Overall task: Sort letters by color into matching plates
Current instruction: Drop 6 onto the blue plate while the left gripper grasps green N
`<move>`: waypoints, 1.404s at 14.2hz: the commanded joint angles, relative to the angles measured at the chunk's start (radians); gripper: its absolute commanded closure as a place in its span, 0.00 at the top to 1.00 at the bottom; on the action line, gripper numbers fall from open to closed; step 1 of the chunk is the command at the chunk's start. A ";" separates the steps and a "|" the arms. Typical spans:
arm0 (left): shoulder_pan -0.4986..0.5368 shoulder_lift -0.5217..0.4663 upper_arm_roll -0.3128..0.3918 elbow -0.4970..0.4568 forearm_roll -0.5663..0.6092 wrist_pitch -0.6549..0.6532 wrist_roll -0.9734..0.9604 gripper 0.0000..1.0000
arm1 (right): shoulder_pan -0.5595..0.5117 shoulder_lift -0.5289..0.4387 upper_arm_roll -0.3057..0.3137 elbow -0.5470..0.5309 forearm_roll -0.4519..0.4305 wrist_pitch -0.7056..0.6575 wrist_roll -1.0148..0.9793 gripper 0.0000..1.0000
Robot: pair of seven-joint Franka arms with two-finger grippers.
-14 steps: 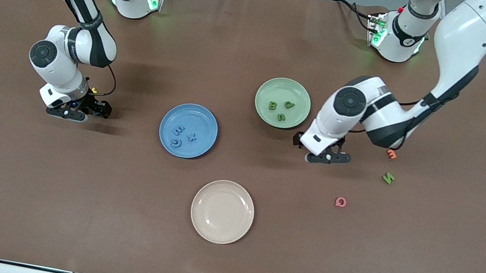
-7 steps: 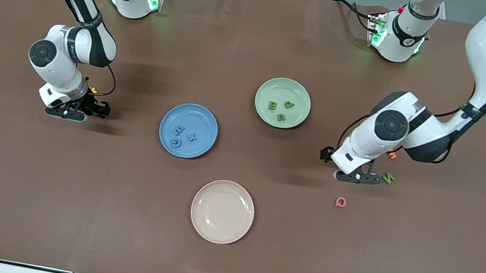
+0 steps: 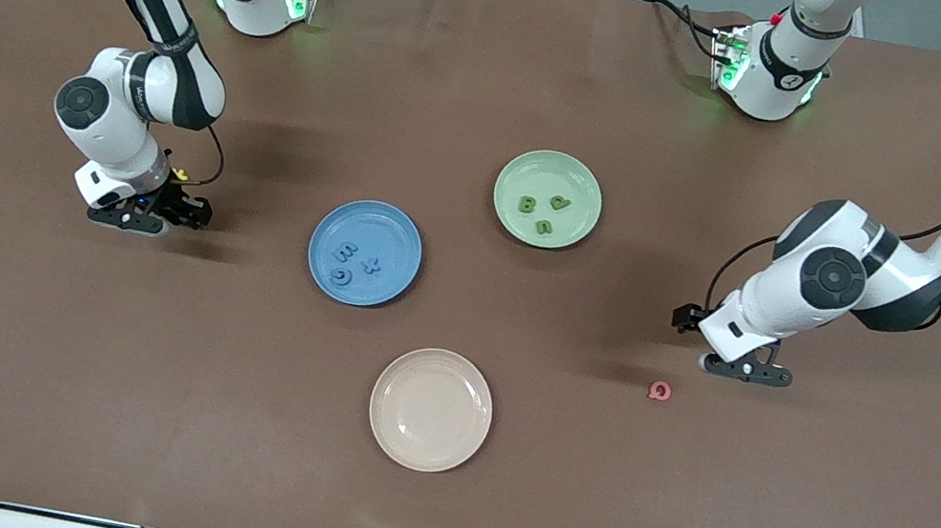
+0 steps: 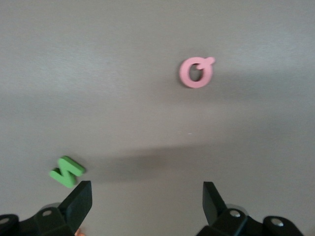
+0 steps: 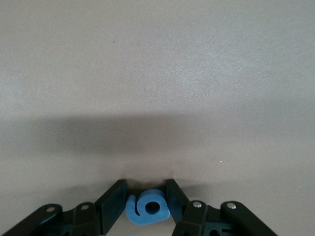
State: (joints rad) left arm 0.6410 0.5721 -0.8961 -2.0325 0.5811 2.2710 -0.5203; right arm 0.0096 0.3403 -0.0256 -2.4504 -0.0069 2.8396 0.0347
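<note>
Right claw (image 5: 146, 196) grips blue letter (image 5: 147, 209) (partly cut off); left claw (image 4: 147, 196) gapes.

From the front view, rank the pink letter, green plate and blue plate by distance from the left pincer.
Left pincer is well above the table, open.
1. Pink letter, just nearer the camera.
2. Green plate, toward the middle.
3. Blue plate, toward the right arm's end.

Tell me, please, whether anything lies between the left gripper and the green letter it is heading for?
Nothing visible does: the left gripper is open well above the table, with the green letter beside one finger. The pink letter lies well apart.
</note>
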 commanded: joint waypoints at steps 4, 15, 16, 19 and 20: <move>0.106 0.006 -0.011 -0.014 0.137 -0.005 0.100 0.99 | 0.003 0.014 0.010 0.002 0.004 0.001 0.011 0.03; 0.198 0.075 0.000 -0.083 0.183 0.131 0.111 0.98 | 0.225 0.012 0.010 0.140 0.004 -0.117 0.356 0.01; 0.197 0.075 0.008 -0.090 0.184 0.134 0.111 0.97 | 0.251 0.014 0.012 0.155 0.004 -0.117 0.401 0.01; 0.197 0.078 0.029 -0.114 0.236 0.169 0.083 0.97 | 0.328 0.017 0.012 0.243 0.005 -0.239 0.543 0.01; 0.195 0.081 0.032 -0.126 0.249 0.180 0.060 0.97 | 0.369 0.017 0.012 0.284 0.005 -0.293 0.612 0.01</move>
State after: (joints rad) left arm 0.8279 0.6526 -0.8685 -2.1312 0.7870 2.4153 -0.4178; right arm 0.3277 0.3464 -0.0057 -2.2479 -0.0065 2.6362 0.5491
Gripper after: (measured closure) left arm 0.026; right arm 0.648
